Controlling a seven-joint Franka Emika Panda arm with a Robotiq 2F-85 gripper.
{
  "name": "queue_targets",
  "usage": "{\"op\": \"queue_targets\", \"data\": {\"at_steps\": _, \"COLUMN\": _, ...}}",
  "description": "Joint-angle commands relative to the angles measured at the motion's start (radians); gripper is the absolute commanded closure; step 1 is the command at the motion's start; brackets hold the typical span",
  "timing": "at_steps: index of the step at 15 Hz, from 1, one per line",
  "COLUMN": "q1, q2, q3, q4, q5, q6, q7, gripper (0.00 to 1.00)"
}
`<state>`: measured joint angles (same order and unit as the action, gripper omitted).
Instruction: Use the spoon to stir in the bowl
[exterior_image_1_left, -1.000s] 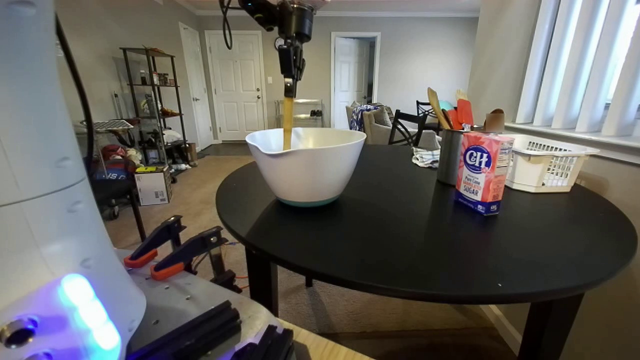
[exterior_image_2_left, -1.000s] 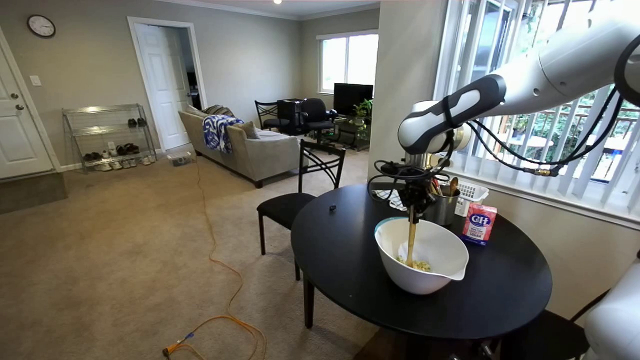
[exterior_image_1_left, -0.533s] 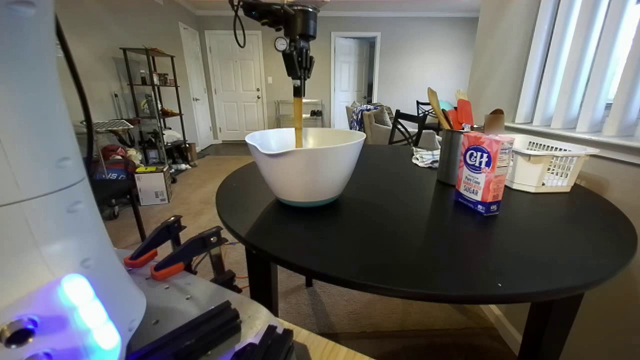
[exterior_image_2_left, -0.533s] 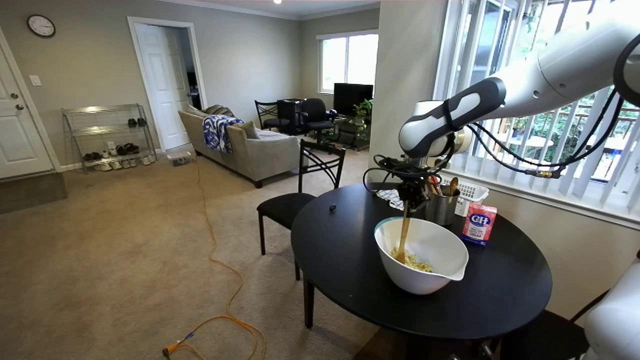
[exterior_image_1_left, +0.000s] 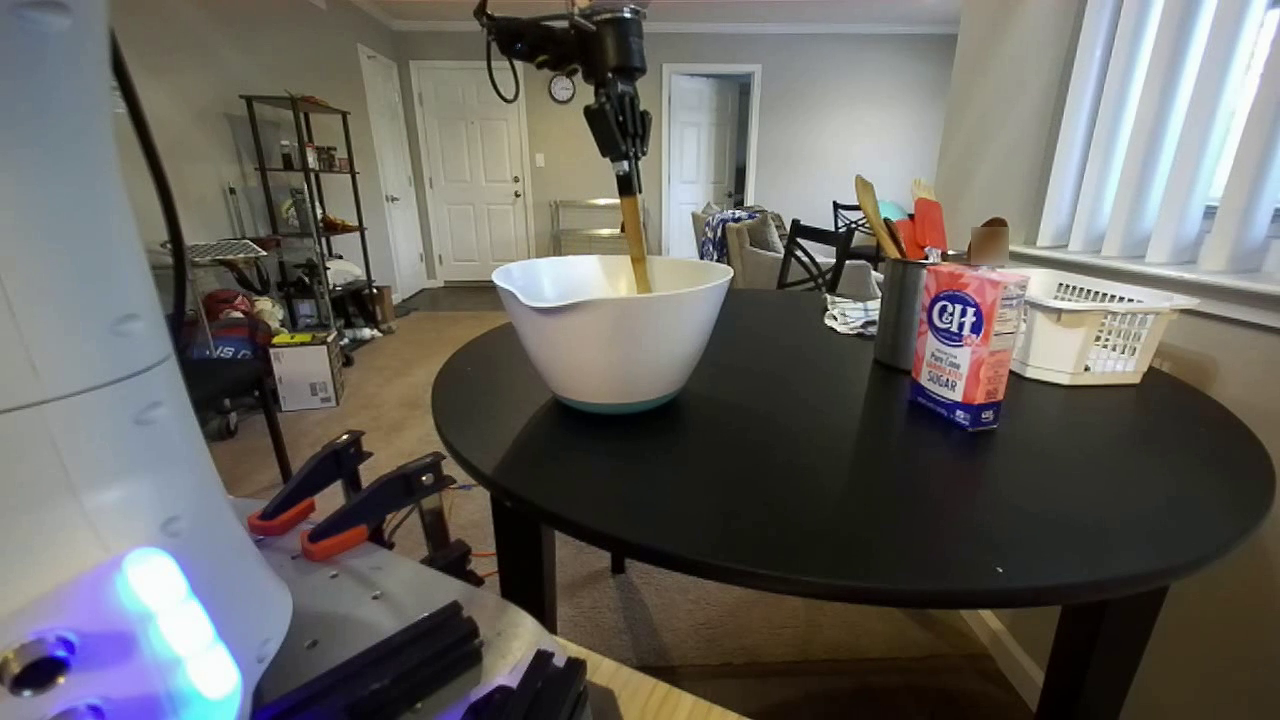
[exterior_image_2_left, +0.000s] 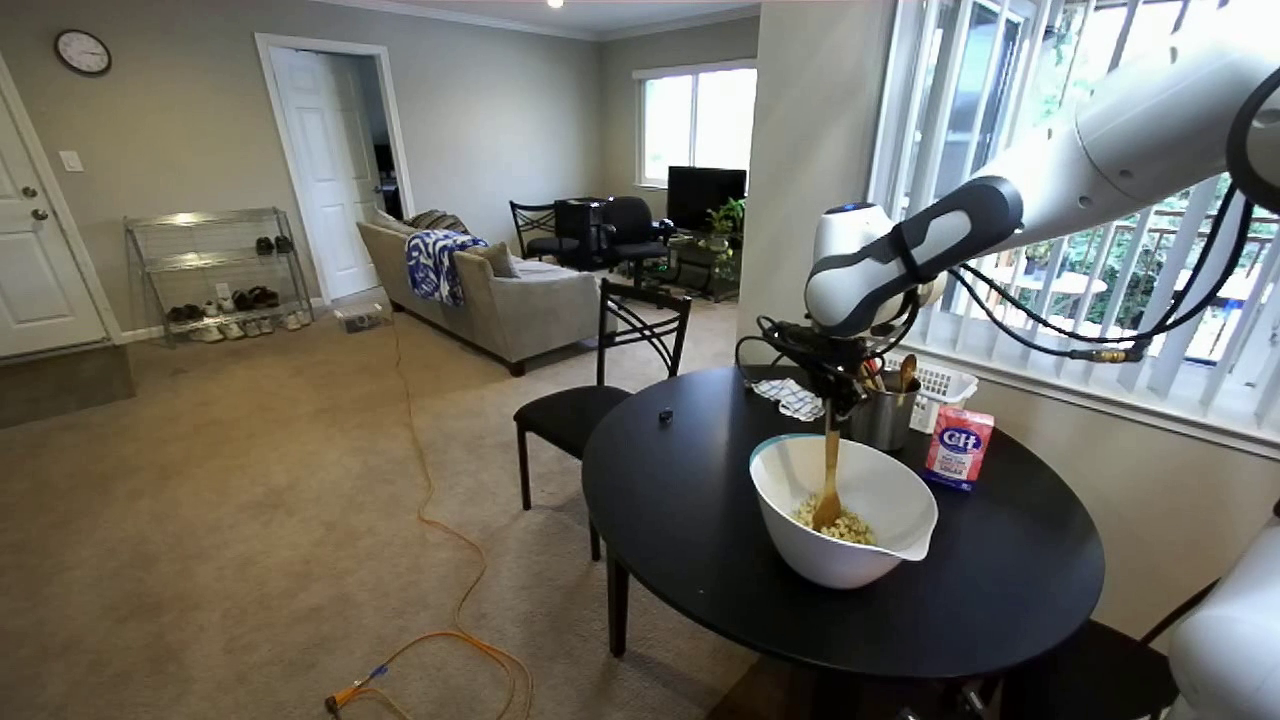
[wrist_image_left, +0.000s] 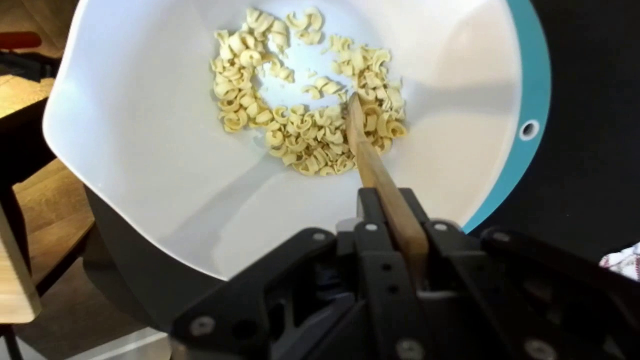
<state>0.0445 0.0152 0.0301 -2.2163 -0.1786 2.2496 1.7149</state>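
The wooden spoon (wrist_image_left: 372, 162) is held by its handle between the fingers of my gripper (wrist_image_left: 391, 200). It points down into the white bowl (wrist_image_left: 150, 125), and its lower end rests among pale pasta pieces (wrist_image_left: 310, 137) on the bowl's floor. In an exterior view the spoon (exterior_image_2_left: 831, 470) shows down to its head in the pasta (exterior_image_2_left: 852, 528), inside the bowl (exterior_image_2_left: 835, 572). In an exterior view the bowl (exterior_image_1_left: 615, 350) hides the spoon's head; the handle (exterior_image_1_left: 634, 235) leans slightly, and my gripper (exterior_image_1_left: 626, 175) is above the rim.
The bowl stands on a round black table (exterior_image_1_left: 800, 490). A sugar box (exterior_image_1_left: 965, 345), a metal utensil holder (exterior_image_1_left: 898, 320), a white slatted basket (exterior_image_1_left: 1085, 330) and a folded cloth (exterior_image_1_left: 852, 315) stand or lie beyond it. Clamps (exterior_image_1_left: 390, 500) are at the robot's base.
My gripper and the spoon have moved to the right across the bowl in an exterior view, and the handle has gone from near upright to leaning. The bowl has stayed in place.
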Motion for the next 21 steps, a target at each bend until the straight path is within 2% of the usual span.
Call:
{"op": "queue_targets", "data": {"at_steps": 1, "q1": -0.002, "q2": 0.011, "q3": -0.001, "q4": -0.003, "q5": -0.063, "q6": -0.105, "q7": -0.015, "gripper": 0.97}}
{"op": "queue_targets", "data": {"at_steps": 6, "q1": 0.003, "q2": 0.025, "q3": 0.010, "q4": 0.015, "q5": -0.059, "q6": -0.244, "q7": -0.094, "gripper": 0.97}}
{"op": "queue_targets", "data": {"at_steps": 11, "q1": 0.012, "q2": 0.039, "q3": 0.018, "q4": 0.036, "q5": 0.104, "q6": -0.268, "q7": -0.301, "gripper": 0.97}}
{"op": "queue_targets", "data": {"at_steps": 14, "q1": 0.014, "q2": 0.045, "q3": 0.020, "q4": 0.055, "q5": 0.201, "q6": -0.298, "q7": -0.366, "gripper": 0.97}}
{"op": "queue_targets", "data": {"at_steps": 18, "q1": 0.017, "q2": 0.048, "q3": 0.020, "q4": 0.062, "q5": 0.255, "q6": -0.272, "q7": -0.328, "gripper": 0.97}}
{"op": "queue_targets", "data": {"at_steps": 21, "q1": 0.019, "q2": 0.039, "q3": 0.019, "q4": 0.046, "q5": 0.256, "q6": -0.196, "q7": -0.268, "gripper": 0.97}}
